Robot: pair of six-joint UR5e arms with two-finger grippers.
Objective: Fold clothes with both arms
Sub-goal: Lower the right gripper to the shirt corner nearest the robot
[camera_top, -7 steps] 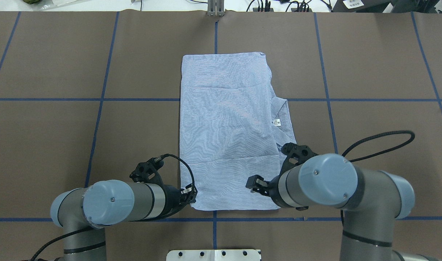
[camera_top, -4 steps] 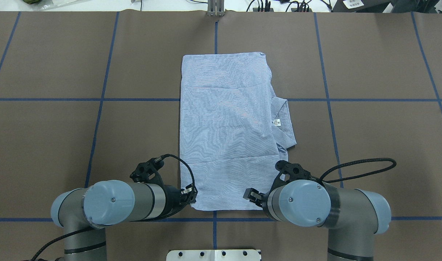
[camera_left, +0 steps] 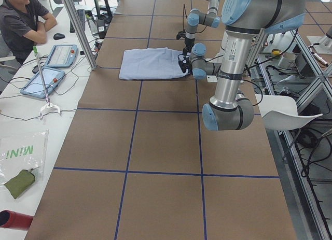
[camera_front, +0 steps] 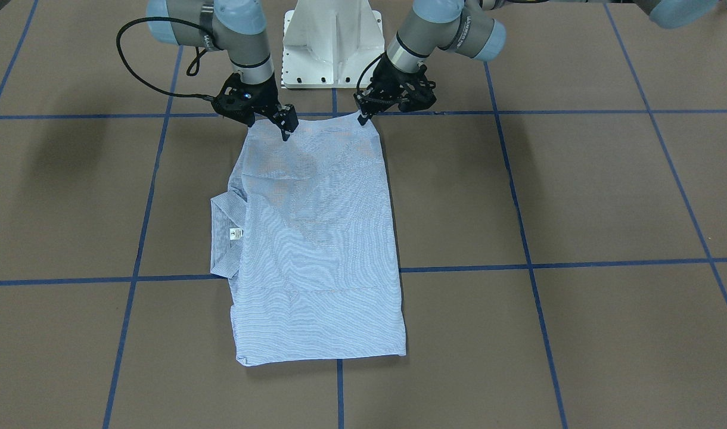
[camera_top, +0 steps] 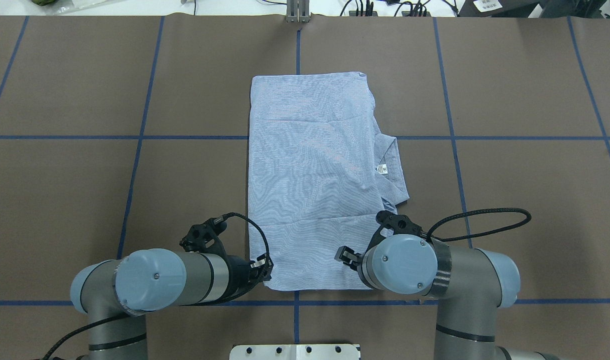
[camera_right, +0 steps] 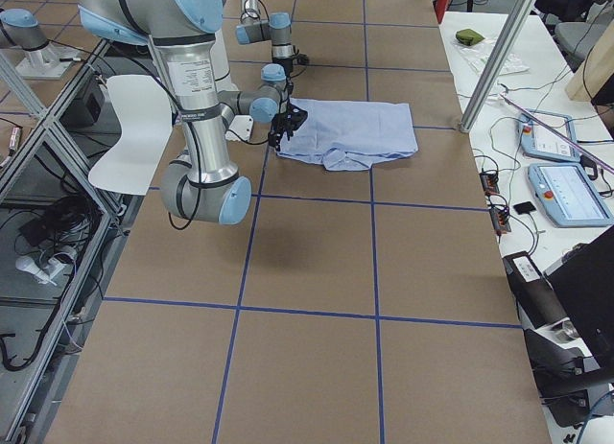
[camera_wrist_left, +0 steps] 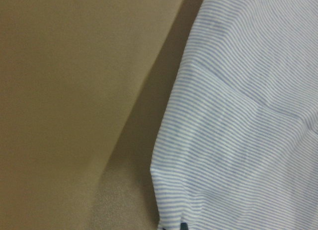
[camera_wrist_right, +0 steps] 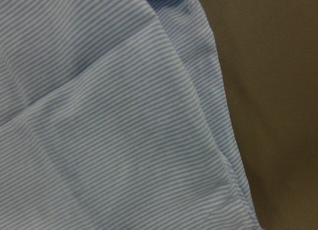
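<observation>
The shirt (camera_top: 310,175) lies folded into a long light blue striped rectangle at the table's middle, also in the front view (camera_front: 316,238). Its collar (camera_top: 391,160) with the white label (camera_top: 381,169) sticks out on my right. My left gripper (camera_top: 264,269) sits at the shirt's near left corner (camera_front: 362,121); its fingers look pinched on the cloth edge, which fills the right half of the left wrist view (camera_wrist_left: 238,140). My right gripper (camera_top: 343,254) is low over the near right part of the shirt (camera_front: 285,134). It is open. The right wrist view shows cloth and some bare table.
The white pedestal base (camera_front: 331,42) stands just behind the shirt's near edge. Blue tape lines (camera_top: 135,165) grid the brown table. A seated operator (camera_left: 21,22), tablets (camera_left: 62,56) and a metal pole (camera_left: 78,27) are at the table's far side.
My right arm has come down, bringing its gripper low over the near right part of the shirt. The left arm and the shirt have not moved.
</observation>
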